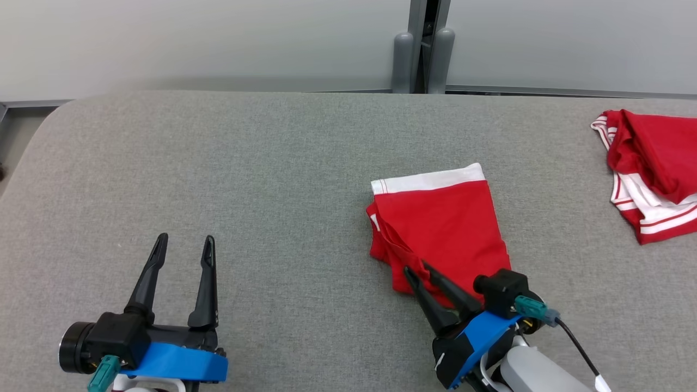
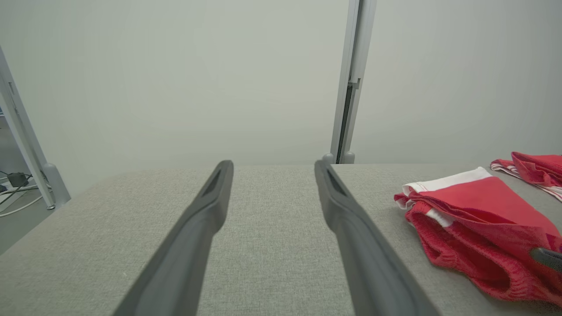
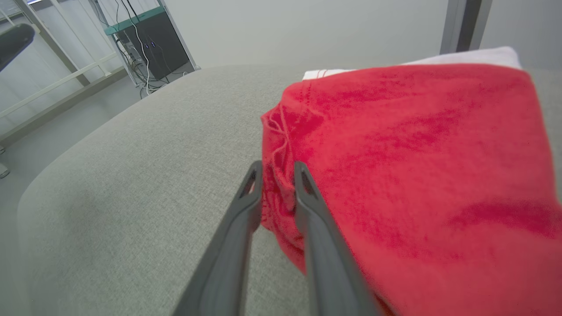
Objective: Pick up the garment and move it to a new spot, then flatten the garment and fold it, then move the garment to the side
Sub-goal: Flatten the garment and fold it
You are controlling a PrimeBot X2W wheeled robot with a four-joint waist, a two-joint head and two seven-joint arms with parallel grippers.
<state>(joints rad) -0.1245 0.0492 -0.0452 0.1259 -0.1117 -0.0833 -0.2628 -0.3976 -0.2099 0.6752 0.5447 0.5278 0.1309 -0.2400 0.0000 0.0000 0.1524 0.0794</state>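
Note:
The garment (image 1: 441,218) is red with a white band along its far edge and lies folded on the grey table, right of centre. It also appears in the left wrist view (image 2: 474,219) and the right wrist view (image 3: 417,175). My right gripper (image 1: 416,268) is at the garment's near left corner. Its fingers stand narrowly apart, with a raised ridge of the red cloth loose between them (image 3: 277,169). My left gripper (image 1: 185,238) hovers open over bare table at the lower left, well apart from the garment, with nothing between its fingers (image 2: 273,164).
A second red and white garment (image 1: 653,174) lies crumpled at the table's far right edge. The grey padded table (image 1: 272,163) has rounded corners, and a wall and a metal post (image 1: 425,49) stand behind it. Shelving and cables (image 3: 145,48) stand off the table's left side.

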